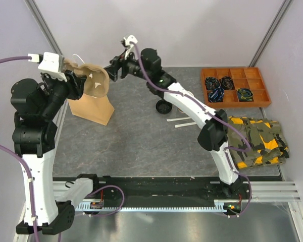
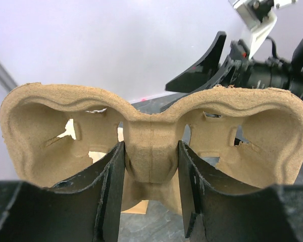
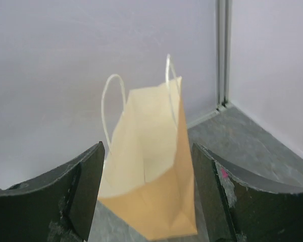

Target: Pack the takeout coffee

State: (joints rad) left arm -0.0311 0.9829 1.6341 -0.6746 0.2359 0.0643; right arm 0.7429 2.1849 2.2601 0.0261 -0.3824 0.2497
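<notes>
Brown carrier (image 2: 40, 126): up in the air over the Paper bag, pinched at its middle ridge.
Left gripper (image 2: 150, 151): clamped on the carrier.
Right gripper (image 3: 147, 151): fingers wide apart, holding nothing, facing the bag.
Paper bag (image 3: 156, 126): stands on the grey surface (image 1: 141, 141).
Coffee cups: cannot tell where; a black round thing (image 1: 164, 106) lies by the right arm.

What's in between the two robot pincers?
The brown cup carrier, gripped at its middle ridge by the left pincer, with the open right pincer on its other side. The top view shows it.
</notes>
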